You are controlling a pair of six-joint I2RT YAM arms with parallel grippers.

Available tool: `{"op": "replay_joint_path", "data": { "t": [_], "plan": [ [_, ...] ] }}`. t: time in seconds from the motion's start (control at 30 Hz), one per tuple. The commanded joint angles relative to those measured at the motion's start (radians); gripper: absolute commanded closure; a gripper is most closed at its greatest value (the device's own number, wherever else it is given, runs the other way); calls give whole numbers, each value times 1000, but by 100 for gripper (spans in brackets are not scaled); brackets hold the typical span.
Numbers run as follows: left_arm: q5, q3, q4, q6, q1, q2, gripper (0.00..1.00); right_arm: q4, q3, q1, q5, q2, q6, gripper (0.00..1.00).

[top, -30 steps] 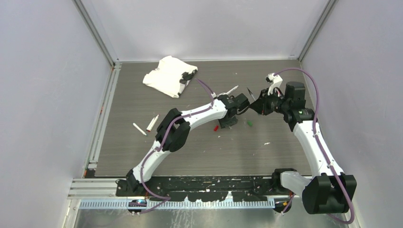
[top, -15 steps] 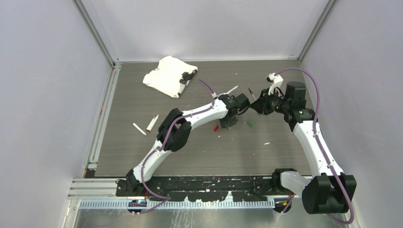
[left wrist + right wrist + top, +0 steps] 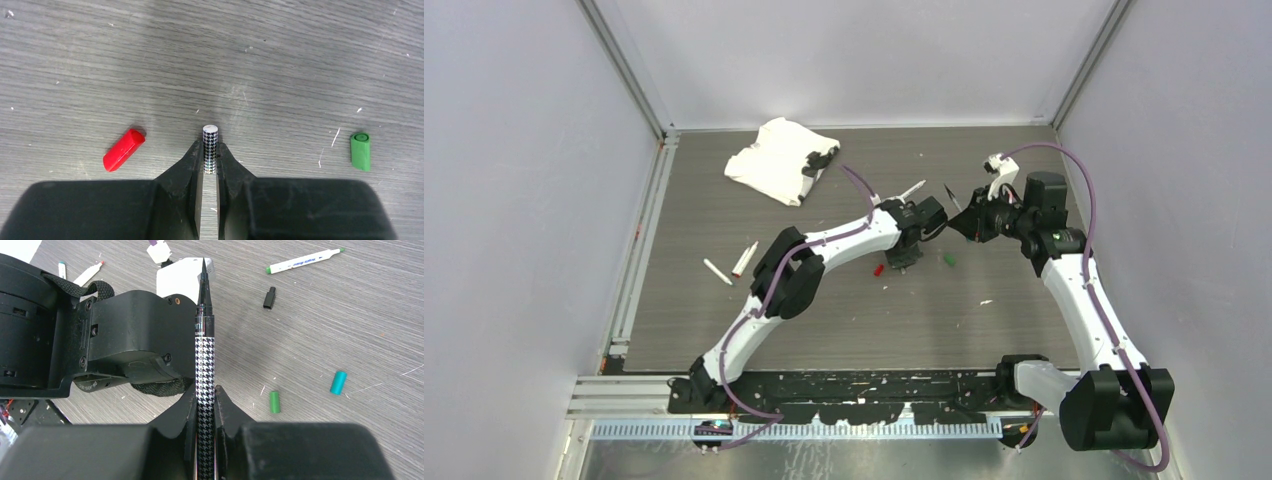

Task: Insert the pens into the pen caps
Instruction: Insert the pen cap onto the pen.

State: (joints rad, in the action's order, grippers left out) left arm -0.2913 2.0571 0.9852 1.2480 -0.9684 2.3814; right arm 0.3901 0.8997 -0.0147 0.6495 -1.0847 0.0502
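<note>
Two wrist views alone show grips: left jaws clamp houndstooth stub (image 3: 210,140), right jaws houndstooth pen (image 3: 204,360).

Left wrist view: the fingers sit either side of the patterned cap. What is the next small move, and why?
Probably lift the left gripper a little, straight up. It looks clamped on the houndstooth cap, and the right gripper holds the matching houndstooth pen with its tip bare. The cap must come clear of the table before it can meet that tip.
</note>
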Motion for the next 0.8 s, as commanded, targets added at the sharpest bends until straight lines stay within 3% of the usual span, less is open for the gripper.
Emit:
{"op": "replay_joint_path", "data": {
  "t": [0.0, 0.2, 0.4, 0.77],
  "plan": [
    [20, -82, -85, -103, 5, -21, 91, -34, 24, -2, 25, 24, -7, 99],
    [-8, -104, -60, -195, 10, -23, 85, -39, 21, -3, 28, 24, -10, 99],
    [8, -151, -42, -295, 13, -17, 88, -42, 20, -1, 30, 22, -10, 99],
    [44, -252, -102, -740, 19, -89, 87, -49, 15, -2, 36, 17, -15, 99]
  ]
}}
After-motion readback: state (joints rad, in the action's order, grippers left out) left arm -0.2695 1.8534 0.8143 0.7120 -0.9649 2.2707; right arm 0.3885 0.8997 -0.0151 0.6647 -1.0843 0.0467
